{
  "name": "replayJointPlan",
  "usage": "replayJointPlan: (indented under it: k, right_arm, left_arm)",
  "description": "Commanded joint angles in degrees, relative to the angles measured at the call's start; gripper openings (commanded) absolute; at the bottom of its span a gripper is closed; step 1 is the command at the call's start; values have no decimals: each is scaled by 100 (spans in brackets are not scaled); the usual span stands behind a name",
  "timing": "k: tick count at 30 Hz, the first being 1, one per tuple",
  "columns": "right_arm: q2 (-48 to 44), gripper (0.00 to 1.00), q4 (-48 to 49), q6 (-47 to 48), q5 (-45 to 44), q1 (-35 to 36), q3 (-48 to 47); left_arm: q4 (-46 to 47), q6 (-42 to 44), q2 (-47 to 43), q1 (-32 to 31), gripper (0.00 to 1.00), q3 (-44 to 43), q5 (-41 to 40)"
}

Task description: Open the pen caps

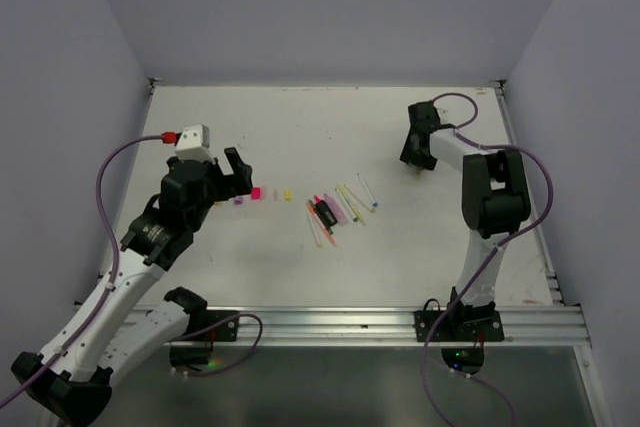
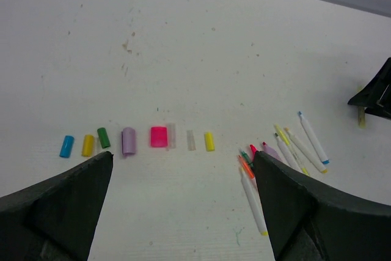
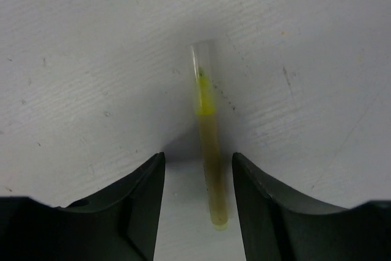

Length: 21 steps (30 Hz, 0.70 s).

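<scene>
Pale lilac walls close in a white desk [image 1: 300,127] on three sides. Near the middle of the desk, a little toward its left edge, the pen caps [image 2: 158,136] lie in a loose row parallel to the near edge. From the left wrist view they read blue [image 2: 66,146], yellow [image 2: 88,145], green [image 2: 103,137], lilac [image 2: 128,140], pink, two clear ones [image 2: 191,140], and another yellow [image 2: 209,141]. Most of them lie apart from one another.

Just beside the row, toward the right edge, the pens [image 2: 293,150] lie fanned in a small cluster at about the centre of the desk. They are thin white, yellow, orange and green-tipped bodies.

The left fingers [image 2: 67,200] hang spread wide above the near side of the cap row and hold nothing.

The right fingers [image 3: 134,212] are partway to the right edge, toward the far right corner and well apart from the cluster. They stand parted with a yellow pen [image 3: 208,145] between them, its clear cap [image 3: 201,59] at the far end. A gap shows on each side of the pen, so they are not clamped on it. Whether the pen lies flat on the desk cannot be told.
</scene>
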<state>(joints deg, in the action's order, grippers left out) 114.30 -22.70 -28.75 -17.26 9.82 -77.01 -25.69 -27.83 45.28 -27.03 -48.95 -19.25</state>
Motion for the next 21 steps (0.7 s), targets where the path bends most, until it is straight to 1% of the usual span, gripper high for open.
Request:
replayJointPlan:
  k: [1,2,3,5,6,7,8,10,15,18,21]
  right_arm:
    - [179,49,-156,177,275,-77,-217]
    - [215,47,-226,186,310,-77,-244]
    - [233,40,-244,195,328,-77,-227]
    - [224,31,-209,221,389,-77,-139]
    - [207,24,-183,264,433,-77,-104]
    - [154,13,-182,274,434,-77,-77]
    - [119,7,-148,291,442,-77,-16]
    - [5,0,-77,388,477,-68,54]
    - [-812,0,380,555,715,45,503]
    - [-1355,0,521,722,680,361,687]
    - [-1917,0,713,757,829,887,871]
  left_arm:
    - [-121,94,-186,13,100,253,175]
    - [-94,94,-221,13,100,298,271]
    - [-76,77,-238,13,100,324,316]
    - [28,76,-239,13,100,386,491]
    - [64,76,-221,13,100,395,553]
    - [117,85,-204,13,100,412,632]
    - [248,94,-160,13,100,421,807]
    - [371,94,-98,13,100,421,1001]
    - [715,15,349,13,100,307,1651]
    - [890,-99,666,13,100,184,2046]
    - [1171,-257,956,13,100,88,2460]
